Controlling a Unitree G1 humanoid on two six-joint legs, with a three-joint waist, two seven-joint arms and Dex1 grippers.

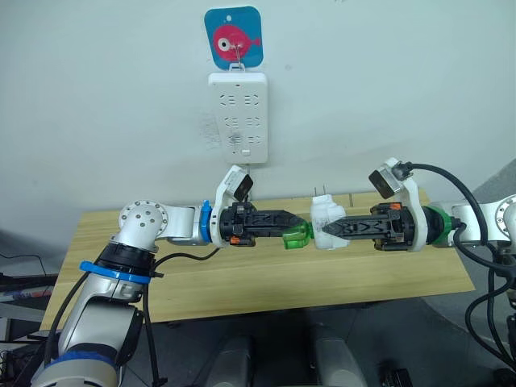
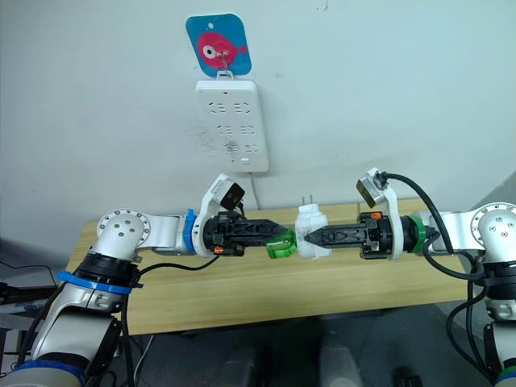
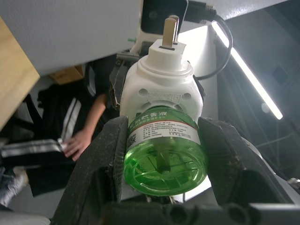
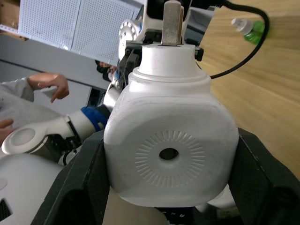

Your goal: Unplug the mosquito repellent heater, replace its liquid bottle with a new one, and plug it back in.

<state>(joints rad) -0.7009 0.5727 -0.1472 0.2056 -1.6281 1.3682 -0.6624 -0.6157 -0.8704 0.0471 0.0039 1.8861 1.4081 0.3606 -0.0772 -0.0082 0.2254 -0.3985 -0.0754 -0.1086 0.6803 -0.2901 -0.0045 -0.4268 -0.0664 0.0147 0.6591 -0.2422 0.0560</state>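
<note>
White plastic forms the mosquito repellent heater, a small rounded unit held in the air above the wooden table, between the two pincers and touching only the right one. Its two metal plug prongs stand upward, free of any socket. The right gripper is clamped on the heater body, one black finger pressed to each flank; in the right wrist view the heater's face with its ribbed ring and central hole looks straight back along those fingers. Directly opposite, the left gripper is clamped on the green liquid bottle, which is seated in the heater's far side; in the left wrist view the translucent green bottle, with a printed label band round its neck, sits tight between the two fingers, its neck entering the white housing. The two arms meet nearly head-on, level with one another.

Behind the pincers and above them, a tall white multi-socket strip hangs on the pale wall from a blue square hook plate with a red fish. In the right wrist view a second green bottle with a white cap lies on the table beyond the heater. A person's hand shows at that view's edge.
</note>
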